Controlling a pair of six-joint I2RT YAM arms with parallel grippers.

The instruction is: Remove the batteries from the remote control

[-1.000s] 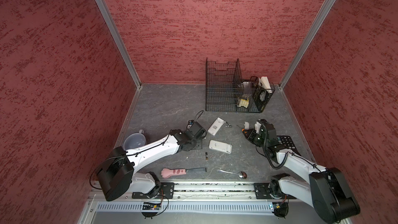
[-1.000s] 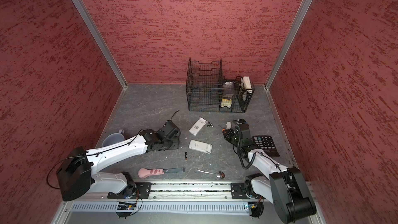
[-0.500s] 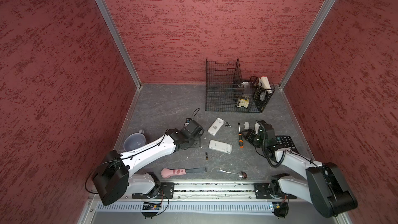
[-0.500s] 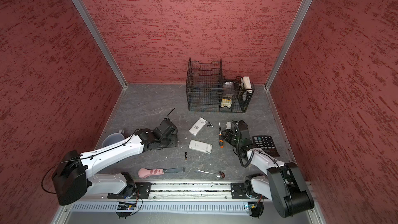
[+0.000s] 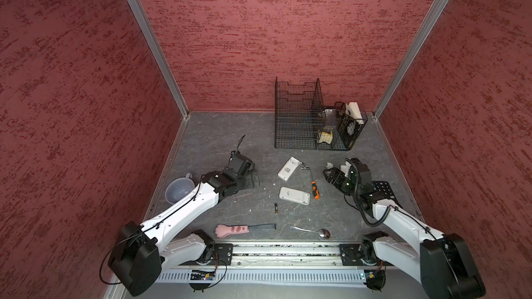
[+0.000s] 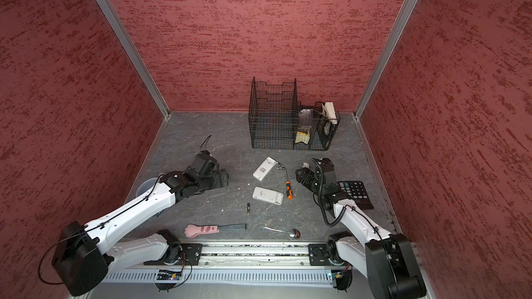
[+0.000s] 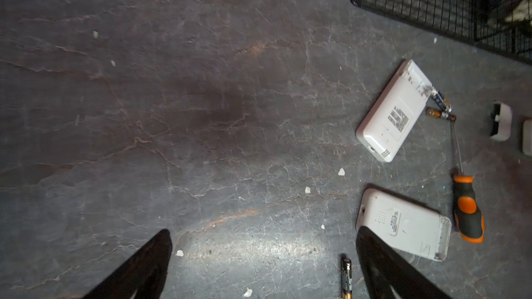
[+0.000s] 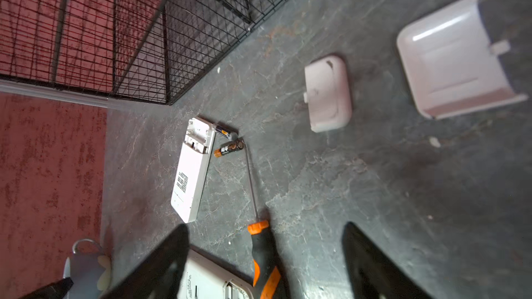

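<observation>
batts [image 7: 439, 107] at 3 o'clock of remote [image 7: 391, 112] | light, stiff, roll easily; pinch mid-barrel | L claw [image 7: 262, 266] & R claw [image 8: 264, 263] wide open, empty

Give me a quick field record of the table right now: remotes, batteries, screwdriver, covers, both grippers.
far remote: lying back up, battery bay open
near remote: lying back up, battery end open
batteries out: two on the table at the far remote's open end; one alone in front of the near remote
screwdriver: lying on the table, right of the near remote, tip by the two batteries
covers: two white pieces on the table, near the right gripper
left gripper: open, empty
right gripper: open, empty
</observation>
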